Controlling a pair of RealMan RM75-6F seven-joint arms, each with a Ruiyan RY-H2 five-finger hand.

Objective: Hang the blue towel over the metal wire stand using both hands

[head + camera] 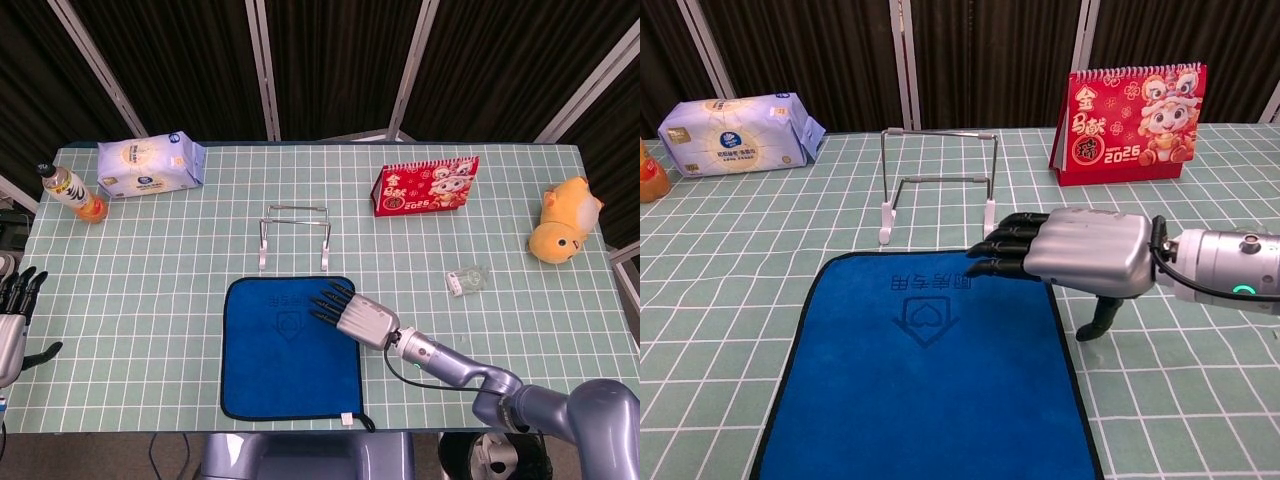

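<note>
The blue towel (285,348) (930,370) lies flat on the table's near side, with a black hem and a stamped logo. Just behind it stands the metal wire stand (294,236) (937,183) on white feet, bare. My right hand (350,313) (1075,254) hovers palm down over the towel's far right corner, fingers stretched out and apart, thumb pointing down beside the towel's right edge, holding nothing. My left hand (14,310) hangs off the table's left edge in the head view, fingers spread, empty; the chest view does not show it.
A red desk calendar (426,186) (1133,122) stands behind right. A tissue pack (150,164) (735,133) and a bottle (72,192) sit at the far left. A small clear packet (467,280) and a yellow plush toy (565,222) lie to the right.
</note>
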